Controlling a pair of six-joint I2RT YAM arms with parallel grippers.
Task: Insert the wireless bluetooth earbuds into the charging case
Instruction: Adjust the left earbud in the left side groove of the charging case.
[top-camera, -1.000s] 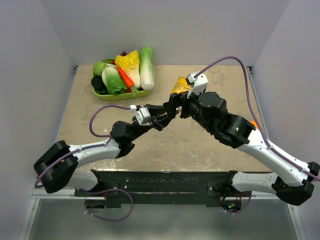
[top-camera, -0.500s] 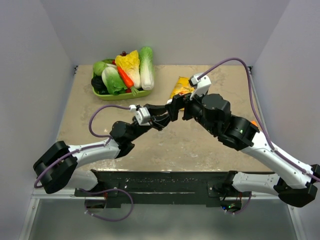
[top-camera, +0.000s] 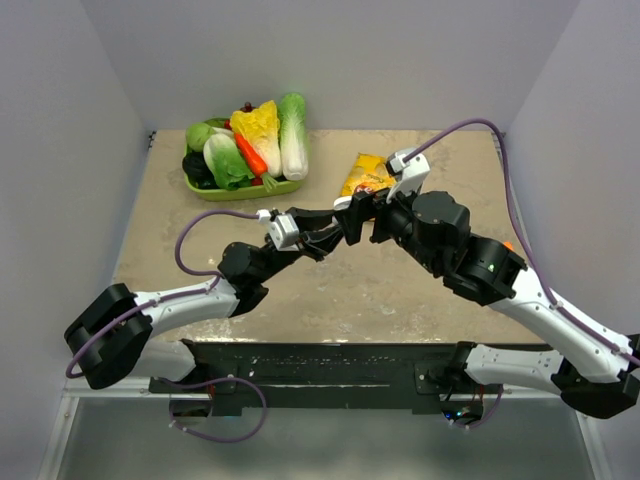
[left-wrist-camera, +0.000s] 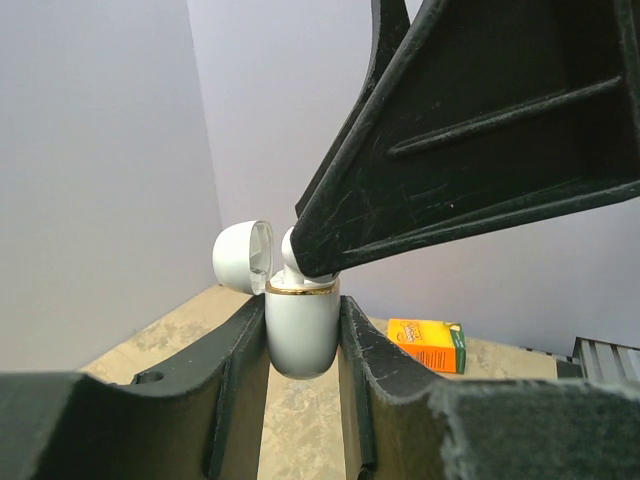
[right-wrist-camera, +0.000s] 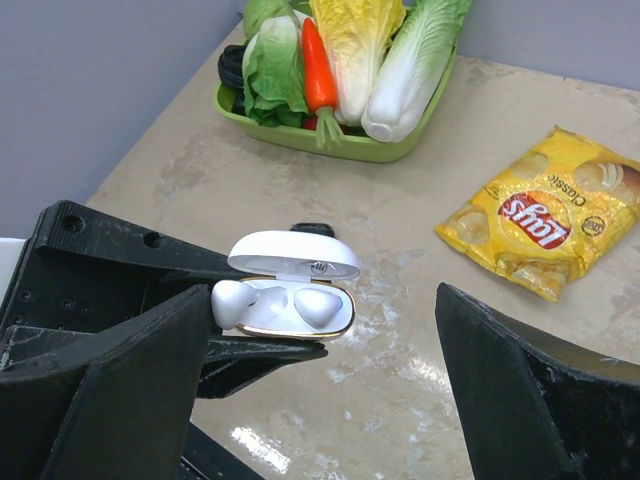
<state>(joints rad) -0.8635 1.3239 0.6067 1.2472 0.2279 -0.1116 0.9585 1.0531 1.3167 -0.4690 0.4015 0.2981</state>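
Open charging case (right-wrist-camera: 295, 262) in left pincer (left-wrist-camera: 300, 335), chip bag (right-wrist-camera: 545, 215), vegetable tray (right-wrist-camera: 300, 140) beyond

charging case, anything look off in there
Yes: in the right wrist view, one white earbud sticks out over the left rim of the open charging case instead of lying in its well. The other earbud looks seated.

Table (top-camera: 380, 290) bears vegetable tray (top-camera: 240, 192); chip bag (top-camera: 365, 172); orange box (left-wrist-camera: 427, 343).
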